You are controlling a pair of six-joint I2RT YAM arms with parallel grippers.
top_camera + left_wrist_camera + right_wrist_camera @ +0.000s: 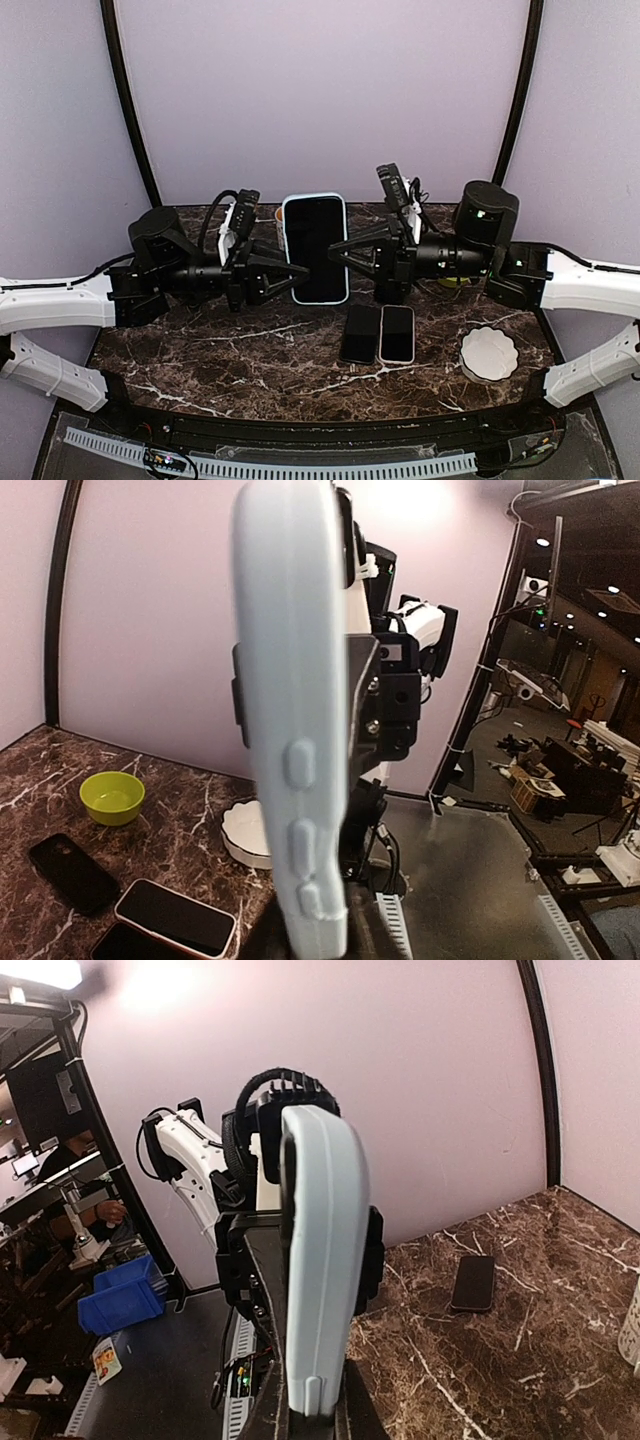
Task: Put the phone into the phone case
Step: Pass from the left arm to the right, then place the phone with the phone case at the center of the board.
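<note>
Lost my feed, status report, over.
Left hand letting go, right hand clamped on phone case edge. Phone looks seated, held above table. Nothing blocking.

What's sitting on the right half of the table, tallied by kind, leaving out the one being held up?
Phones: 3
Green bowl: 1
White dish: 1
Total: 5

It was a robotics lab: a curved lilac backdrop enclosed the marble table, with cluttered workbenches and blue bins beyond.
</note>
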